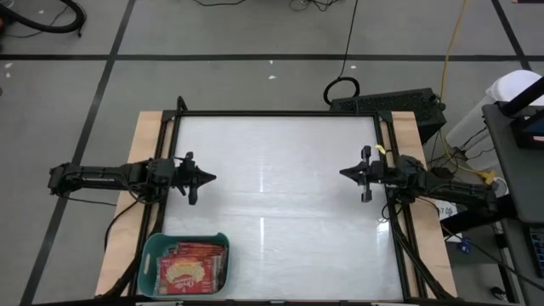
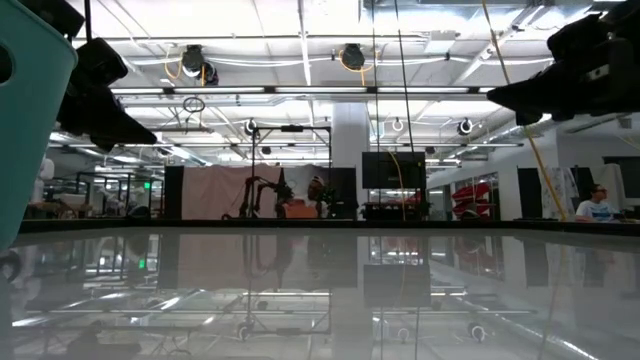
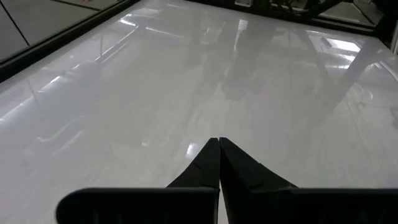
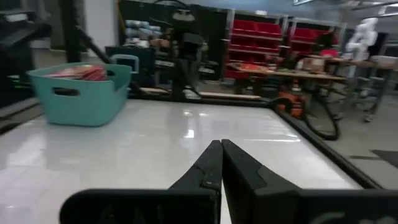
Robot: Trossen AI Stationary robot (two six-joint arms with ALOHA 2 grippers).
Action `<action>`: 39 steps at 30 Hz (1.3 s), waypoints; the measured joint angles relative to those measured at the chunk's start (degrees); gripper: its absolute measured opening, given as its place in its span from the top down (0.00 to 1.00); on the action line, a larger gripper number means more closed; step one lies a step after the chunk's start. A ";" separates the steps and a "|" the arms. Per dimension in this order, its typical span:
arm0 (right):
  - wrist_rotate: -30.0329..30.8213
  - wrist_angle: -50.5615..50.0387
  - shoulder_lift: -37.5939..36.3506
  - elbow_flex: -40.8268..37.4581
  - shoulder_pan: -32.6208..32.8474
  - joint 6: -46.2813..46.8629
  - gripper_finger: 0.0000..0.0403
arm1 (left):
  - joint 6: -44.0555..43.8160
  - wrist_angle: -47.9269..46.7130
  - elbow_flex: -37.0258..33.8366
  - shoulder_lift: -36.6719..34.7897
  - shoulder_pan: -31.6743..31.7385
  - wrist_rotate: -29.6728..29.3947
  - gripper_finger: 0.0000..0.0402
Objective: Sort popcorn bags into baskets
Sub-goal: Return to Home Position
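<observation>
A teal basket (image 1: 151, 255) stands at the table's near left corner, and red popcorn bags (image 1: 191, 268) with a yellow picture lie stacked inside it. In the right wrist view the basket (image 4: 81, 96) shows with the bags' (image 4: 81, 72) red edges above its rim. My left gripper (image 1: 211, 178) hangs shut over the table's left side, pointing toward the middle. My right gripper (image 1: 343, 172) hangs shut over the right side, facing it. In the wrist views both the left gripper (image 3: 219, 142) and the right gripper (image 4: 221, 143) hold nothing.
The white table top (image 1: 280, 195) has a black frame and wooden side strips. A dark box (image 1: 387, 104) with cables lies past the far edge. In the low view the basket's wall (image 2: 30, 120) fills the left edge.
</observation>
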 joint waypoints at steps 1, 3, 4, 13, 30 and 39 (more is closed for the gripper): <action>1.25 -0.31 -0.41 -0.01 0.28 -0.27 1.00 | 0.24 0.17 0.00 0.00 0.00 0.00 0.99; 3.25 -0.68 -1.22 -0.01 0.76 -1.50 1.00 | 0.67 0.39 0.00 0.00 0.00 0.02 0.99; 4.17 -0.93 -1.50 -0.01 0.82 -1.90 1.00 | 0.78 0.43 0.00 0.00 0.00 0.02 0.99; 5.51 -2.55 -2.14 -0.01 0.82 -2.00 1.00 | 0.90 0.49 0.00 0.00 0.00 0.07 1.00; 5.71 -0.80 -2.10 -0.06 8.75 -0.50 1.00 | 2.49 2.39 0.04 0.00 0.00 0.22 1.00; 3.82 -0.62 -1.99 -0.08 11.13 0.86 1.00 | 2.46 3.94 0.04 0.00 0.00 0.29 1.00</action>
